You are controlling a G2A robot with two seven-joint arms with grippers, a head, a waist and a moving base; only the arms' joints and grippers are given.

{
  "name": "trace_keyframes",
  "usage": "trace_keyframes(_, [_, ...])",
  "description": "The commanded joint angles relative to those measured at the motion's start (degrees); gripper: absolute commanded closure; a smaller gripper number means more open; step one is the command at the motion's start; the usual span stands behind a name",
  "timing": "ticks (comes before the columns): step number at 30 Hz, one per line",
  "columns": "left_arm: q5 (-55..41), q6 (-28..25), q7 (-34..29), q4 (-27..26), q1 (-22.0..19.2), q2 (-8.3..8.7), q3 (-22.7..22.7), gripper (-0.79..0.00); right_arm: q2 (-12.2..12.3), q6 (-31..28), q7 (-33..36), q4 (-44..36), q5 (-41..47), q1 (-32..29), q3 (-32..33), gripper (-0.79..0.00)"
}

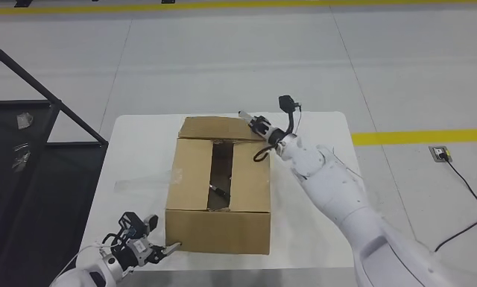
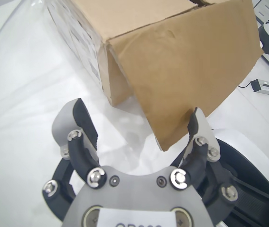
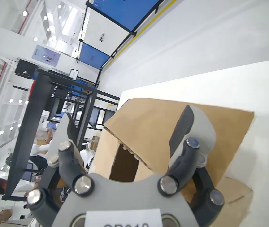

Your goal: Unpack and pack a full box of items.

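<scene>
A white printed label (image 2: pixel 77 36) covers one side of the cardboard box (image 1: pixel 186 184), its print too blurred to read. In the top view the box sits mid-frame on a white table (image 1: pixel 313 212), its top flaps parted by a dark gap. Around the table is grey floor (image 1: pixel 223 56) with yellow lines (image 1: pixel 402 136), and a black frame (image 1: pixel 74 143) stands at the left. The left gripper (image 1: pixel 160 251), at the lower left, is spread wide and holds nothing, with one fingertip (image 2: pixel 194 119) just beside a hanging flap. The right gripper (image 1: pixel 250 123), also spread wide and holding nothing, hovers at the box's far flap.
</scene>
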Motion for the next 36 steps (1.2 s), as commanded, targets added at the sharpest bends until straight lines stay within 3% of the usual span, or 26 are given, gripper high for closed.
trace_keyframes(1, [-0.9,-0.3,1.4,-0.9,0.7,0.08,-0.9,-0.785,0.1,-3.7,4.7,-1.2,2.9,-0.5,1.2,-0.785])
trace_keyframes(4, [-4.5,-0.8,4.2,-2.0,2.2,0.21,-3.5,-0.785,0.3,-4.4,17.6,-3.5,9.6,-1.2,3.3,-0.785])
trace_keyframes(7, [-10.0,-0.8,6.6,-2.5,3.6,0.26,-6.5,-0.785,0.5,2.3,33.2,-5.5,17.2,-1.5,5.1,-0.785])
trace_keyframes(10, [-13.6,1.5,6.9,-2.6,4.2,0.29,-9.0,-0.785,0.3,9.9,40.9,-6.5,18.6,-1.8,4.9,-0.785])
trace_keyframes(17, [-17.6,5.0,6.2,-1.3,4.0,-0.02,-8.2,-0.785,-1.6,18.4,40.7,-7.9,14.7,-3.2,1.8,-0.785])
trace_keyframes(23, [-16.4,18.0,5.1,1.5,0.1,-0.75,-4.9,-0.785,-3.4,19.2,37.5,-6.5,13.9,-3.6,1.0,-0.785])
trace_keyframes(27, [-13.5,24.3,5.0,2.9,-2.7,-1.25,-1.7,-0.785,-4.3,17.8,39.2,-5.4,16.2,-3.7,1.7,-0.785])
trace_keyframes(31, [-11.7,23.5,6.0,3.4,-3.9,-1.47,0.5,-0.785,-5.1,15.7,43.3,-3.9,21.0,-3.7,3.5,-0.785])
trace_keyframes(36, [-10.6,19.1,9.6,1.8,-1.4,-1.3,-0.8,-0.785,-5.9,12.9,46.9,-2.9,25.0,-3.2,5.3,-0.785])
